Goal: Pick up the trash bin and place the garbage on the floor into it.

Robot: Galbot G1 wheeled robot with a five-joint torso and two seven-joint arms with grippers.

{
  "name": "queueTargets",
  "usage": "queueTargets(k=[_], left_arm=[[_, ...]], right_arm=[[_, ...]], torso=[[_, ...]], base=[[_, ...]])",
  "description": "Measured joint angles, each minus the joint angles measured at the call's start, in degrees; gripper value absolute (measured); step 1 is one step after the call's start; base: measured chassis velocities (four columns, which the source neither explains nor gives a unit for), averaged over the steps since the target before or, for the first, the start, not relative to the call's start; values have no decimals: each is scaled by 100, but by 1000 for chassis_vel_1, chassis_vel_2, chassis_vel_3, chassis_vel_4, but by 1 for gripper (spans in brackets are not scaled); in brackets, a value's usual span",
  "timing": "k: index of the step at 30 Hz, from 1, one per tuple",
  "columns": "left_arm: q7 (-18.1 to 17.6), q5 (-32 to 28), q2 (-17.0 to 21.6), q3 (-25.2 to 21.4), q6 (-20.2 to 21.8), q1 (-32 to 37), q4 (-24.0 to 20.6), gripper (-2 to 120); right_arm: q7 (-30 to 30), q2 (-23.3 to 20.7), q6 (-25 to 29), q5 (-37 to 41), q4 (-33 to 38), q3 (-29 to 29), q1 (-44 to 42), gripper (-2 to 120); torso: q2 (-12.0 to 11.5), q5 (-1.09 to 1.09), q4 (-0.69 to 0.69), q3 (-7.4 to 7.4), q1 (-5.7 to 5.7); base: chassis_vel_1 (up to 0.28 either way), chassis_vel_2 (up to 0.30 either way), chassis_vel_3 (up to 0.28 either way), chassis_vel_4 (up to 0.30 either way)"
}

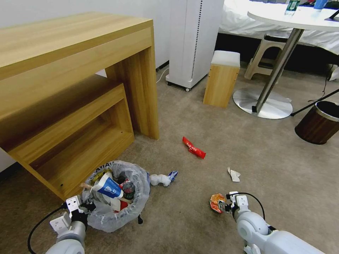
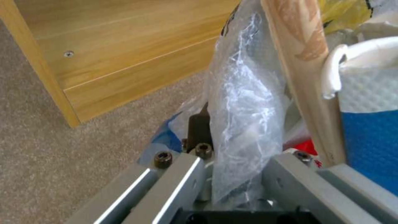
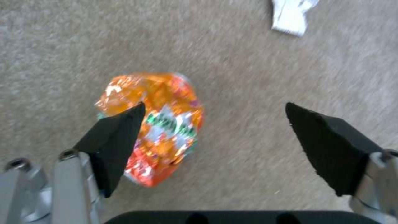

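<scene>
Left end effector: your left one sits low at the near rim of the trash bin, and in the left wrist view its fingers are closed onto the crinkled plastic liner at the bin's edge, so it's got the bin by the rim.
Trash bin: on the beige floor, right in front of the wooden desk; a blue-white paper cup, a wooden stick and some wrappers are already inside.
Right end effector: yours on the right hangs just over the carpet with the fingers spread wide, nothing gripped.
Orange wrapper: lies crumpled on the floor under the right end effector, one black fingertip over its edge, the other well off to the side on bare carpet; can't tell if it's actually touching.
Other garbage on the floor: red wrapper farther out toward the middle, white paper scrap just beyond the right end effector, crumpled tissue right beside the bin.
Brown bin: off to the far right, well apart from everything.
</scene>
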Motion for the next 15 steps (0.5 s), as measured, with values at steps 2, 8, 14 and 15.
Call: queueTargets(k=[2, 8, 14, 15], left_arm=[[-7, -30, 14, -2, 0, -37, 10, 1], [-16, -57, 12, 31, 0, -130, 58, 1], [-16, -34, -37, 59, -10, -140, 105, 1], [-15, -32, -39, 54, -11, -132, 106, 1]], right_arm=[[-79, -219, 61, -70, 4, -131, 76, 85], [-483, -675, 364, -402, -107, -333, 110, 84], [-1649, -637, 1600, -1546, -854, -586, 278, 81], [-2062, -593, 2104, -1904, -1124, -640, 325, 80]], torso=[[0, 1, -1, 0, 0], [0, -1, -4, 0, 0], [0, 1, -1, 0, 0], [0, 3, -1, 0, 0]], base=[[0, 0, 0, 0], [0, 0, 0, 0], [0, 0, 0, 0], [0, 0, 0, 0]])
